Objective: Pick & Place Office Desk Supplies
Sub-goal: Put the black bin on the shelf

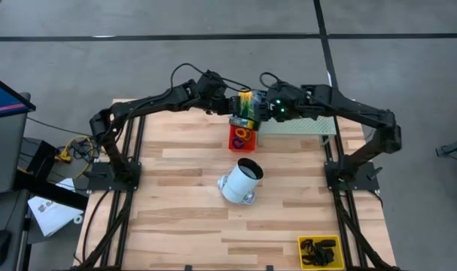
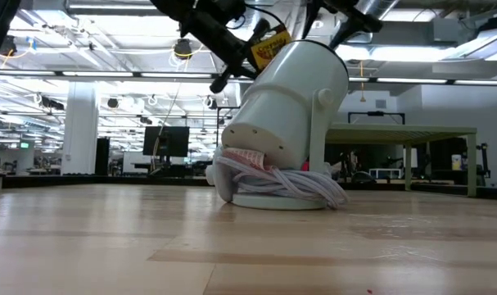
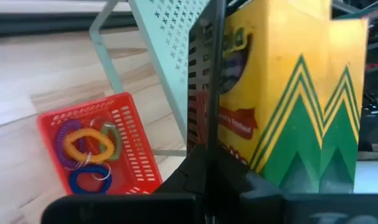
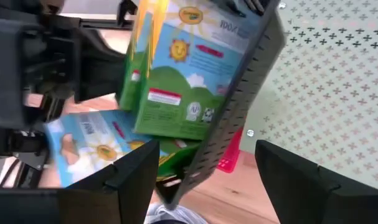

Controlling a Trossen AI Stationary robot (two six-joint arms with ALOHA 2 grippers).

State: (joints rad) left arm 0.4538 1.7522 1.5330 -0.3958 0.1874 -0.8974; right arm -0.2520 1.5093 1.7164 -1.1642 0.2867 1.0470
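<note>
crayon boxes (image 1: 247,108) sit in black mesh holder (image 3: 201,93), held aloft at table's 12 o'clock edge, above red basket (image 1: 240,138) of coil bands (image 3: 83,146). left gripper (image 1: 230,101) clamped on holder rim at its 9 o'clock; right gripper (image 1: 264,110) at 3 o'clock, fingers spread wide, holding nothing.

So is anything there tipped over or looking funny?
Yes. The white desk lamp stands upright mid-table, its head tilted over its coiled cord. Also, the black mesh holder with crayon boxes hangs tilted in the air, clamped by the left gripper.
</note>
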